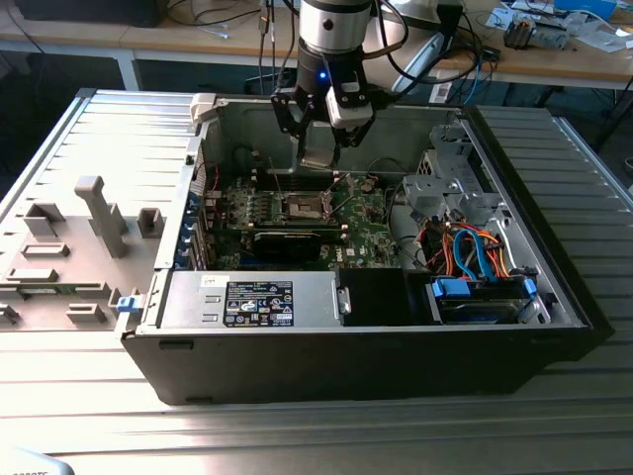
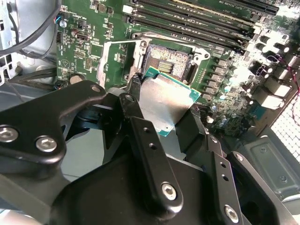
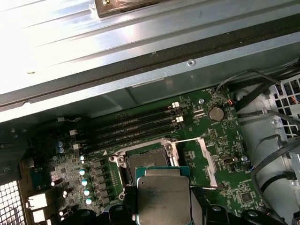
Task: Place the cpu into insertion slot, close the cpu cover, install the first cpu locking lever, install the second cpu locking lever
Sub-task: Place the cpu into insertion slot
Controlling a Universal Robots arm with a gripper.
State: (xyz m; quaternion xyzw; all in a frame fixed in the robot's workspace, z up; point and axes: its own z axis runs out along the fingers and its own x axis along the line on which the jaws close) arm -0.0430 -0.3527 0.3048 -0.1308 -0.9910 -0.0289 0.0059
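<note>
The claw (image 1: 320, 150) is clenched on the cpu (image 3: 164, 201), gripping it at opposite edges with the metal top visible in both wrist views. The cpu hangs just above the open insertion slot (image 2: 166, 63) on the motherboard (image 1: 376, 233), not yet seated. The cpu cover (image 3: 209, 161) stands swung open beside the slot. The computer case (image 1: 297, 366) lies on the desk (image 1: 316, 435).

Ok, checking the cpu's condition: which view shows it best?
The first wrist view: the cpu faces the camera, metal top plain. The second wrist view shows it slanted and glaring; the exterior view, a small grey plate in the hand.
</note>
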